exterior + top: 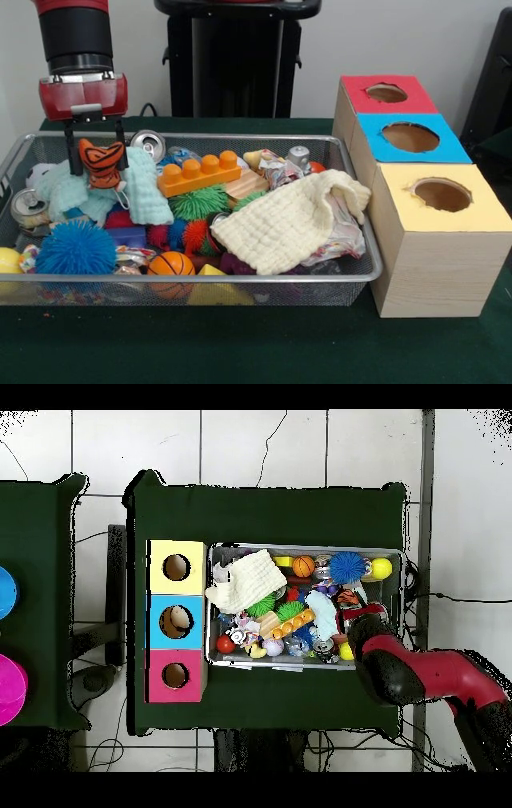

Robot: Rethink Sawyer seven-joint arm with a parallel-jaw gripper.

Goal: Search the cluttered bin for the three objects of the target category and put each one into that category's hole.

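Note:
My gripper (98, 162) hangs over the back left corner of the wire bin (240, 278), open around an orange tiger-striped plush toy (102, 157) between its black fingers (75, 158). The toy sits on the clutter, beside a light blue cloth (146, 190). In the overhead view the gripper (350, 608) is at the bin's right end, with the striped toy (348, 595) just showing past the arm. Three boxes stand beside the bin, each with a hole: red (384, 94), blue (410, 138) and yellow (440, 196).
The bin holds an orange toy brick (198, 174), a cream cloth (288, 224), a blue spiky ball (76, 250), a small basketball (171, 266), a green spiky ball (198, 202) and cans (149, 144). The boxes (176, 621) lie at the end opposite the gripper.

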